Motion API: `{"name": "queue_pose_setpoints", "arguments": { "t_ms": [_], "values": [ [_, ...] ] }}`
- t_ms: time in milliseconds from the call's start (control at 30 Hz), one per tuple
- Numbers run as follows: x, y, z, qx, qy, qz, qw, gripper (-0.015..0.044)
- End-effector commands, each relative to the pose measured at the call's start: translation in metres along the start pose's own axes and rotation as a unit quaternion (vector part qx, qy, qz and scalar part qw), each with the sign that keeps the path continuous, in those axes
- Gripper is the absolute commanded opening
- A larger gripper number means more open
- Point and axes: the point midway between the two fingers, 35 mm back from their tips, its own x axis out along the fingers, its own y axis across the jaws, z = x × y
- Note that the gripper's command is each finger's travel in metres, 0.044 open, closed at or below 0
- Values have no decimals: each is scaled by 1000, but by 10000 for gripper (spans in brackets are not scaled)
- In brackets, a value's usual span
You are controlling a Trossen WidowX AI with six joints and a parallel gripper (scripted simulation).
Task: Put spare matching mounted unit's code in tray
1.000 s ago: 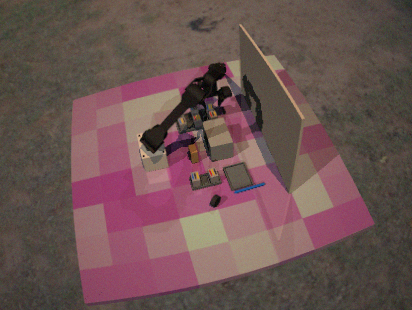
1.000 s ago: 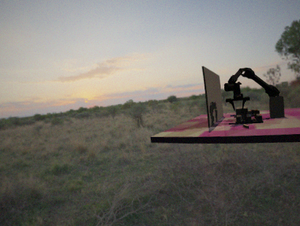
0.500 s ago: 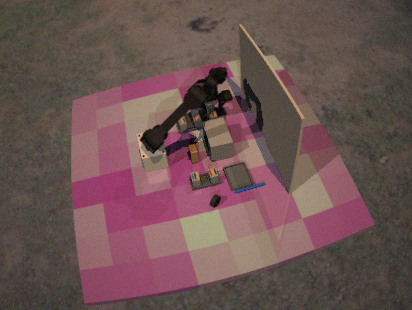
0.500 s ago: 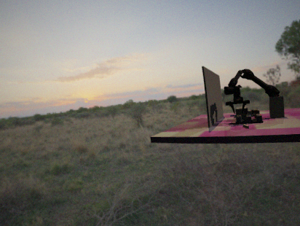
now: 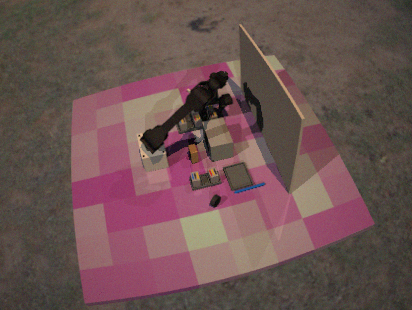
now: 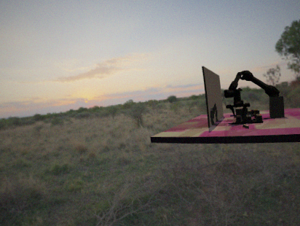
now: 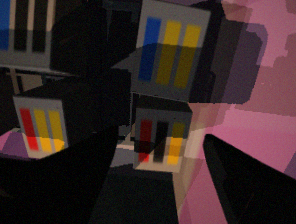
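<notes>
My gripper (image 7: 161, 135) (image 6: 239, 108) is open and points down over the rear rack of spares. In the wrist view its fingertips stand on either side of a spare with red, black and yellow bars (image 7: 160, 144), touching neither side visibly. Behind it is a spare with blue and two yellow bars (image 7: 171, 57). To the left are a spare with red and two yellow bars (image 7: 42, 125) and a spare with blue and two dark bars (image 7: 30, 25). The tray (image 5: 238, 176) looks flat, dark and empty. I cannot tell which thing is the mounted unit, and no code on a back is readable.
A large grey block (image 5: 219, 142) stands between the rear rack and the tray. An orange block (image 5: 193, 154) is beside it. Two striped units stand on a front holder (image 5: 205, 180). A blue bar (image 5: 250, 188) and small dark piece (image 5: 215, 201) lie near the tray. A tall panel (image 5: 272, 105) stands right.
</notes>
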Motion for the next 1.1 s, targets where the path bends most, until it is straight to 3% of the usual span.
{"name": "queue_pose_setpoints", "arguments": {
  "t_ms": [0,600,767,1000,1067],
  "values": [
    [7,0,-1,-2,2,-1,1000,300],
    [27,1,-1,-2,4,-1,1000,300],
    [26,2,-1,0,2,1,1000,169],
    [26,2,-1,0,2,1,1000,122],
    [26,2,-1,0,2,1,1000,70]
  ]
}}
